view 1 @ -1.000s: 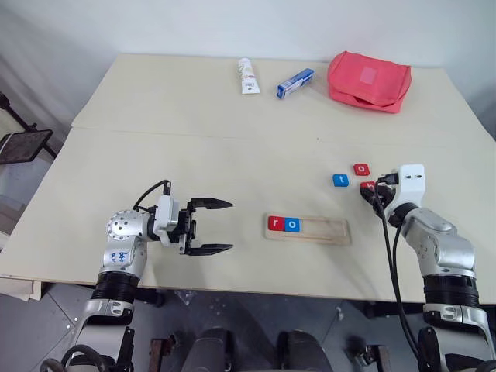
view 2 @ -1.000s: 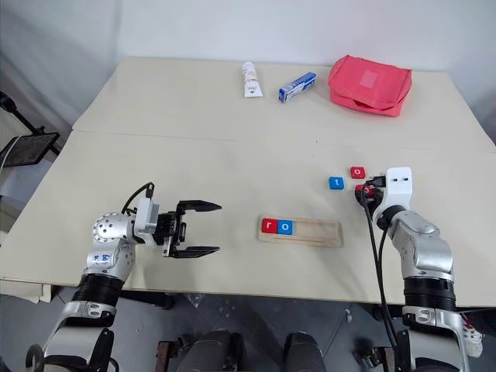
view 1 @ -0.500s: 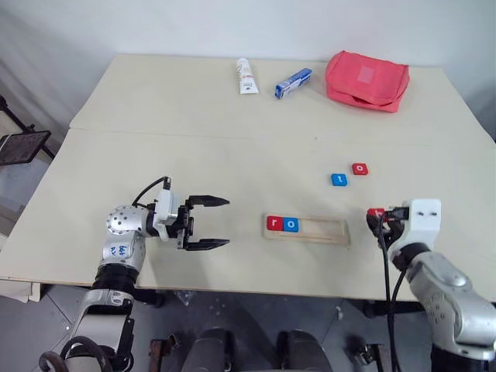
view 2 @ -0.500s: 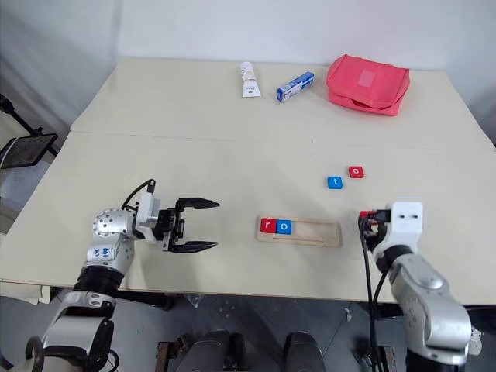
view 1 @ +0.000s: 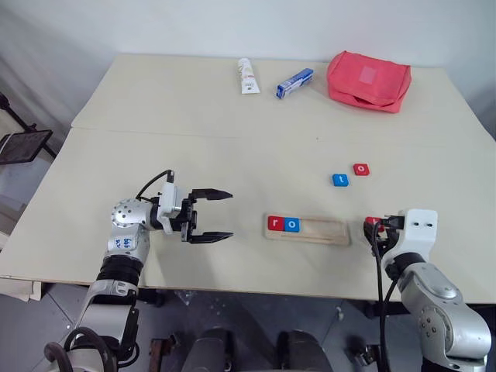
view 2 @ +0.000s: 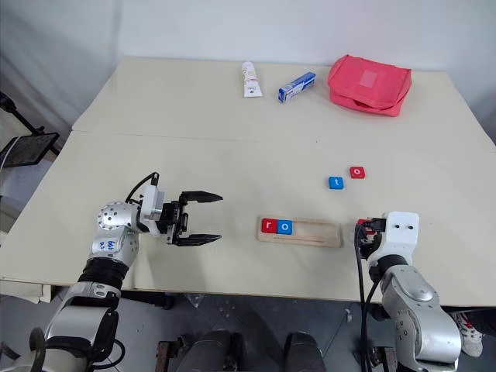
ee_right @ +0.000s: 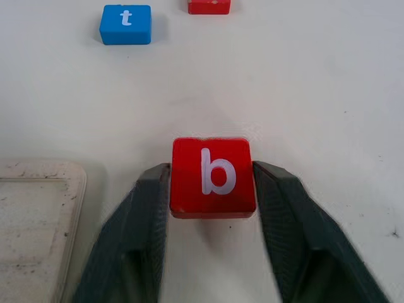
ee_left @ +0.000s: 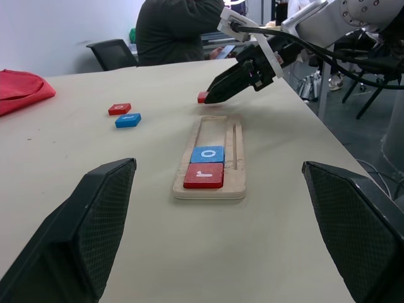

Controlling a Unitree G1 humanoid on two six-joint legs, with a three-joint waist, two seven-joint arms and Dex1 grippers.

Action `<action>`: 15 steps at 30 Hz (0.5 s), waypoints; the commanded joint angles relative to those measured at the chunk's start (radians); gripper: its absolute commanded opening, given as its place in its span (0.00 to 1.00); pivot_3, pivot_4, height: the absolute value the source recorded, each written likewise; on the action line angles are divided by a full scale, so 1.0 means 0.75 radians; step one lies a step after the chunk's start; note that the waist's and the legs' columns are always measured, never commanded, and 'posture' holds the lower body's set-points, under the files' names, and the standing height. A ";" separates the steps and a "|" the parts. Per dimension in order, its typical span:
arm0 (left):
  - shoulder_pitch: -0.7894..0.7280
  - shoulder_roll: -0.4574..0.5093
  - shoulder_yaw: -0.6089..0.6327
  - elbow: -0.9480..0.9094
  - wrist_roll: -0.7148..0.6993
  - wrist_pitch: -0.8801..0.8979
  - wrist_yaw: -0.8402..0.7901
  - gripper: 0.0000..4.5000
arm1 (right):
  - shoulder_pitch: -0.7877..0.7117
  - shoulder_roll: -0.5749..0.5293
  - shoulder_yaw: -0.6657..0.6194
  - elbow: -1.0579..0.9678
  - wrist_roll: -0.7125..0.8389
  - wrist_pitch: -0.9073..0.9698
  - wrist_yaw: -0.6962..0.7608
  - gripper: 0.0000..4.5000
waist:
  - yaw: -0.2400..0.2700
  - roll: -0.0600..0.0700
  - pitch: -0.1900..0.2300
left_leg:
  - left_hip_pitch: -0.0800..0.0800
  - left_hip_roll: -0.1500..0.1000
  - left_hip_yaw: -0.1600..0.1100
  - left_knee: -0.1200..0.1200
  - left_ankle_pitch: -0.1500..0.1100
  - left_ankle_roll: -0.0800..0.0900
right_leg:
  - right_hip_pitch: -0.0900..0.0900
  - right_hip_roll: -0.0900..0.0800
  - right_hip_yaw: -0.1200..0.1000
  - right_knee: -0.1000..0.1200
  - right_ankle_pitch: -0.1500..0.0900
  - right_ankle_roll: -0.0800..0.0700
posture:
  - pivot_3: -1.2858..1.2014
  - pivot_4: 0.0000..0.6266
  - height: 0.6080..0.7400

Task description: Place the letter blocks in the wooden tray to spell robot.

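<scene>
The wooden tray (view 1: 325, 230) lies near the table's front edge, with a red r block (view 1: 274, 224) and a blue o block (view 1: 291, 225) at its left end. Just past its right end, a red b block (ee_right: 212, 175) sits low over the table, my right gripper (view 1: 375, 225) shut on its sides. Farther back, a blue t block (view 1: 340, 180) and a red o block (view 1: 361, 169) lie loose. Left of the tray, my left gripper (view 1: 221, 215) hovers open and empty, pointing at it.
At the table's far edge lie a white tube (view 1: 246, 76), a blue-and-white box (view 1: 294, 83) and a red pouch (view 1: 368, 80). A person (ee_left: 183, 31) sits beyond the table in the left wrist view.
My right gripper has drawn back from beside the loose t and o blocks to the tray's right end, bringing the b block with it. The left gripper has hardly moved.
</scene>
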 commanded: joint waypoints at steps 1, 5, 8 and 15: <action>0.009 0.019 0.003 -0.045 -0.015 0.009 -0.058 1.00 | 0.019 0.001 -0.026 -0.040 -0.006 -0.032 0.000 0.78 | 0.000 0.000 0.000 | 0.000 0.000 0.000 0.000 0.000 0.000 | 0.000 0.000 0.000 0.000 0.000 0.000 | 0.52 0.24 1.00; 0.026 0.029 0.002 -0.066 -0.024 0.029 -0.068 1.00 | 0.033 -0.021 -0.021 -0.068 0.012 -0.034 0.036 0.99 | -0.001 0.000 0.000 | 0.000 0.000 0.000 0.000 0.000 0.000 | 0.000 0.000 0.000 0.000 0.000 0.000 | 0.52 0.24 1.00; 0.033 0.034 -0.001 -0.082 -0.035 0.053 -0.079 1.00 | 0.043 -0.102 -0.013 -0.089 0.023 -0.040 0.130 0.99 | -0.001 0.000 0.000 | 0.000 0.000 0.000 0.000 0.000 0.000 | 0.000 0.000 0.000 0.000 0.000 0.000 | 0.52 0.24 1.00; 0.071 0.045 -0.030 -0.138 -0.054 0.085 -0.138 1.00 | 0.061 -0.577 -0.001 0.001 0.054 -0.145 0.621 0.99 | 0.003 0.000 0.000 | 0.000 0.001 0.000 0.000 -0.001 0.001 | 0.001 0.001 0.001 -0.001 0.000 0.000 | 0.52 0.24 1.00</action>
